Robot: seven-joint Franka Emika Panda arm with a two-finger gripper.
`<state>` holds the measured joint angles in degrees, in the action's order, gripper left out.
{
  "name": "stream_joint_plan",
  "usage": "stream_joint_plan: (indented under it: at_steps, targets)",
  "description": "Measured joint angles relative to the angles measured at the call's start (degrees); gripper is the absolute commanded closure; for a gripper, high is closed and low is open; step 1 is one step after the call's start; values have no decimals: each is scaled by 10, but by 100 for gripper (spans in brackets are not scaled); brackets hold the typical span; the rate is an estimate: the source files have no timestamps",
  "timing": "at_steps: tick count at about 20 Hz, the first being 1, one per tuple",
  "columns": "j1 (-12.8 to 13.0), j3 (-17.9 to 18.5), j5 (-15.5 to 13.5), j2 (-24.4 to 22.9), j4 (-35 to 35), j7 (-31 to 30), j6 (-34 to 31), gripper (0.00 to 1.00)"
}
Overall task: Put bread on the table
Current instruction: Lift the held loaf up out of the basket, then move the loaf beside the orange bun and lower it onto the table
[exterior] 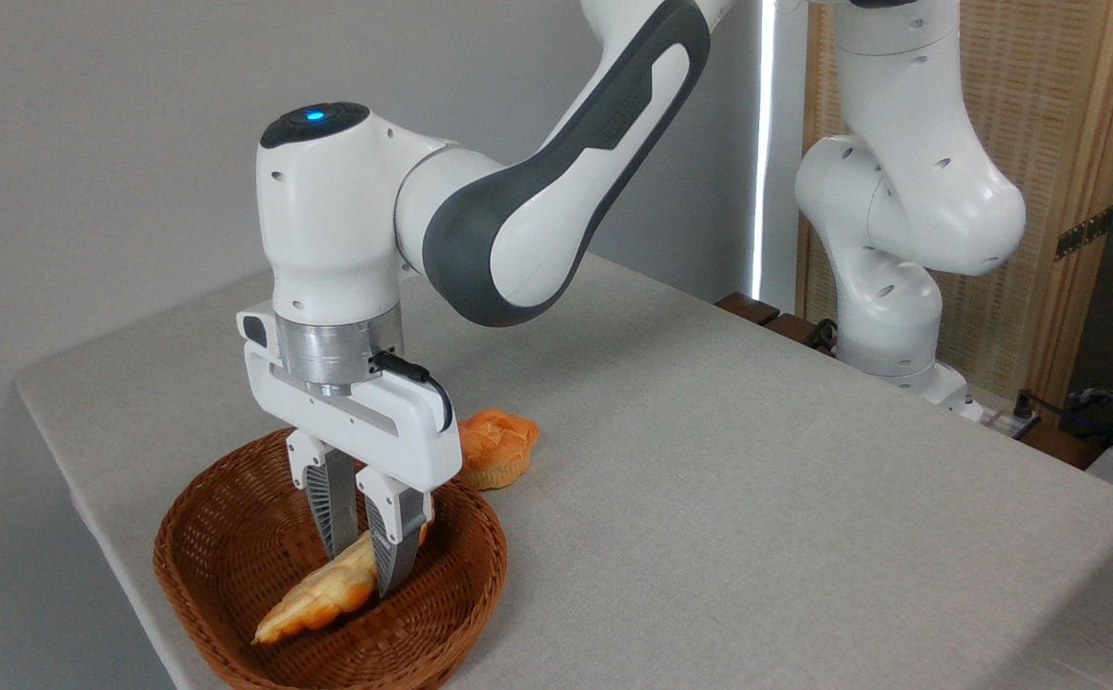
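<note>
Closing on the bread [321, 592] in the basket [230, 537], lower left.
Our gripper [364, 565] is closing its fingers on the loaf; next we judge a lift, then carry right onto the table [757, 498].

One fixed camera looks down at an angle across the grey surface [709, 498] from near its front corner. It stands close, with the wicker basket [230, 565] low and left in view.

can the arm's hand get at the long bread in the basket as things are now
Probably yes. The hand is already down inside the basket, its fingers either side of the bread; nothing else lies between them. Whether they actually grip it, I cannot tell.
</note>
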<state>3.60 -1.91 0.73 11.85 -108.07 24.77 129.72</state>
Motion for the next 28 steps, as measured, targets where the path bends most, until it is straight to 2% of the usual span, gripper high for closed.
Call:
stream_joint_plan:
  at_steps: [11,15,17,21,24,28]
  targets:
    - [0,0,0,-35,1,0,-6,61]
    - [-1,1,0,-67,1,1,-36,61]
    - [-1,1,0,-91,1,20,-68,61]
    - [-3,6,-1,-161,-6,120,-191,61]
    - [-2,15,-1,-196,-27,157,-220,61]
    - [-2,32,-1,-253,-106,222,-226,61]
